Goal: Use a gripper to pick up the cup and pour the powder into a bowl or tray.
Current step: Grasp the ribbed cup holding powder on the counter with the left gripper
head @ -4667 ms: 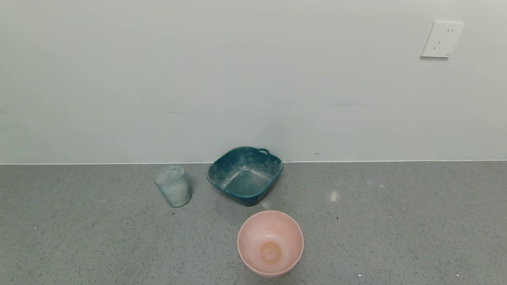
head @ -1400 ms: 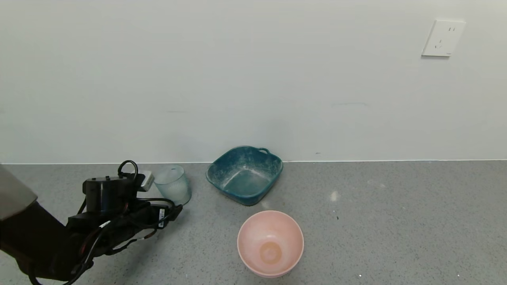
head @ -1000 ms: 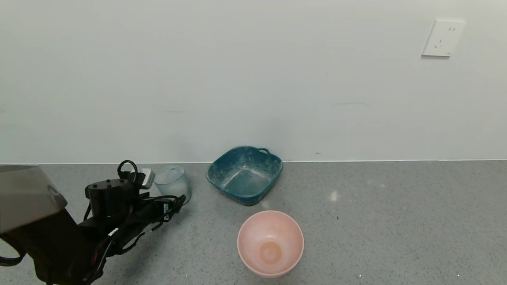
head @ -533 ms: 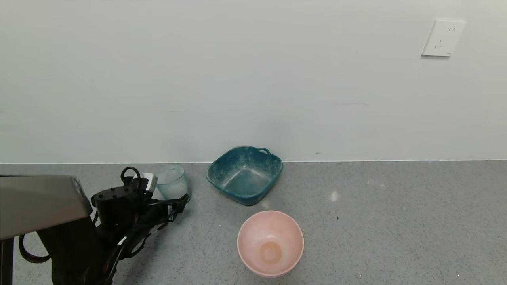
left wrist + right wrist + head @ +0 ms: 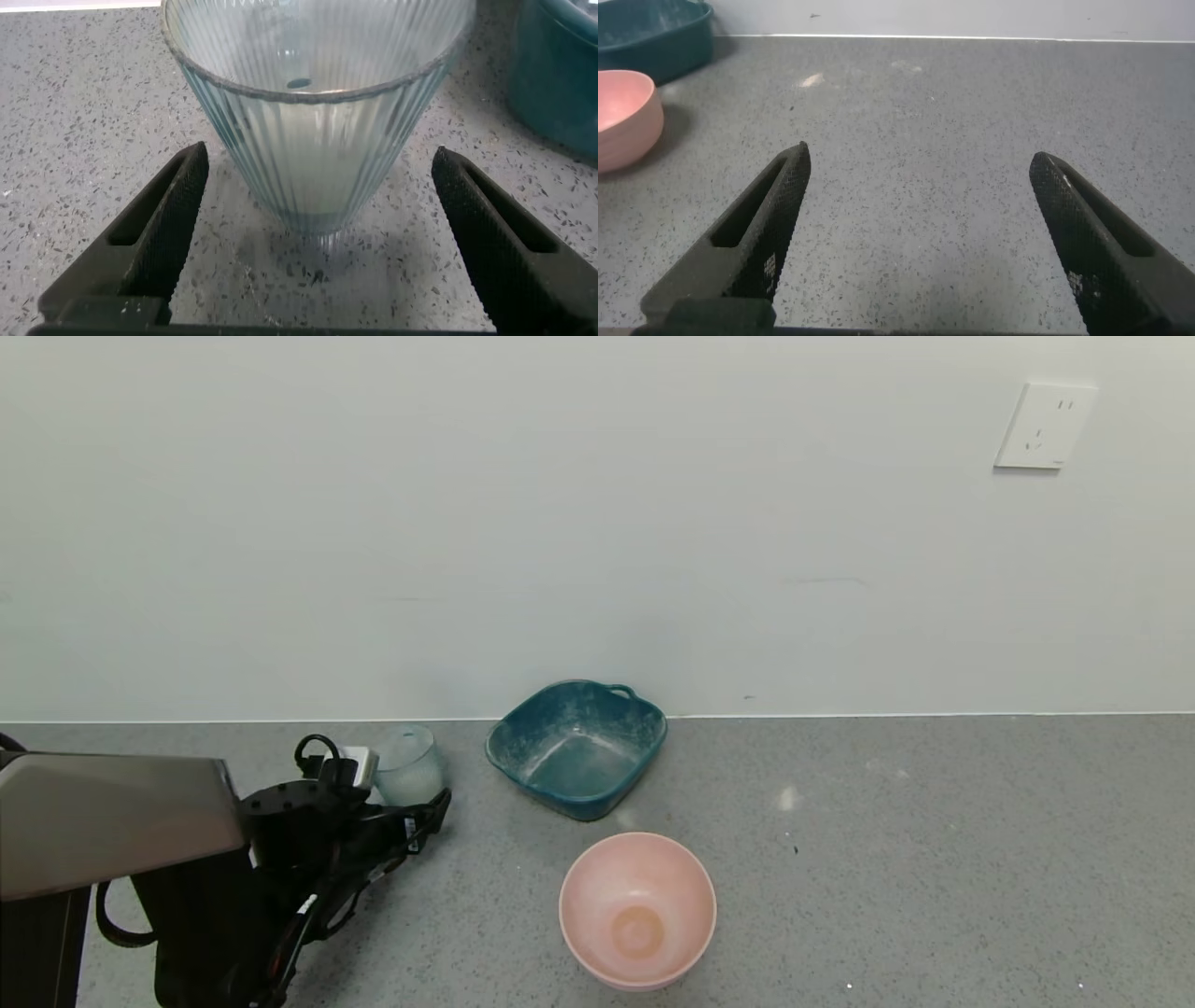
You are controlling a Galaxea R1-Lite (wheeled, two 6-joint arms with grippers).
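None of the task's steps is complete: the small translucent pale blue-grey ribbed cup (image 5: 408, 765) stands upright on the grey speckled countertop (image 5: 887, 859), just left of the dark teal square-ish plastic basin (image 5: 577, 747), which holds only whitish smears. Gripping, lifting, carrying and pouring all remain. A pale mass low inside the cup, seen through its ribbed wall in the left wrist view, is probably the whitish powder (image 5: 313, 173), though the wall blurs it. The left gripper (image 5: 411, 807) reaches low across the counter from the robot's left, its black fingers (image 5: 154, 238) spread wide on either side of the cup's base, touching neither flank. The right gripper (image 5: 915, 238), parked above bare counter, is likewise spread and empty, with the round pink bowl (image 5: 638, 909) off to one side.
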